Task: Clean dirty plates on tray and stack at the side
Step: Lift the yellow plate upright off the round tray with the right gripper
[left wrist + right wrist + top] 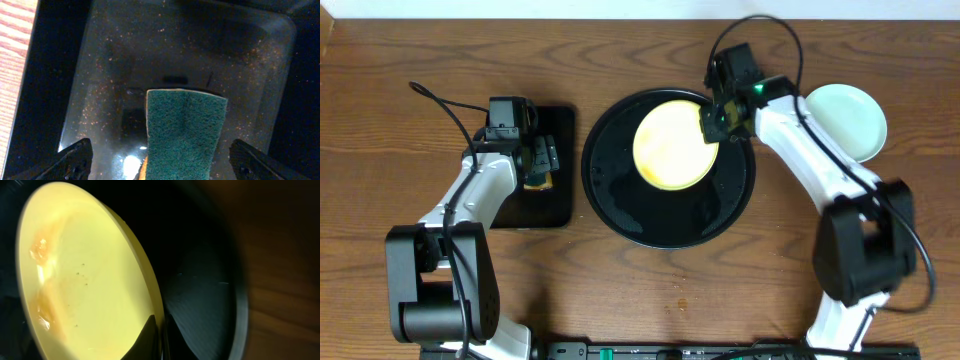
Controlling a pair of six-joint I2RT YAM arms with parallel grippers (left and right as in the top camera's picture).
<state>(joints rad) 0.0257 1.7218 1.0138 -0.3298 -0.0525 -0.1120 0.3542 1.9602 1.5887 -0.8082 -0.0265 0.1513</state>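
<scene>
Fingers (pixel 144 344) of the right gripper (pixel 712 122) are clenched on the right rim of the yellow plate (pixel 672 146), which is held up above the far half of the tray (pixel 650 215), mid-table (pixel 420 60) near the far edge. The left gripper (pixel 161 157) has its 2 fingers (pixel 75 161) released, wide apart either side of a sponge (pixel 185 130) on the small tray (pixel 558 200) at the left. 1 mint plate (pixel 850 118) rests toward the far right corner.
</scene>
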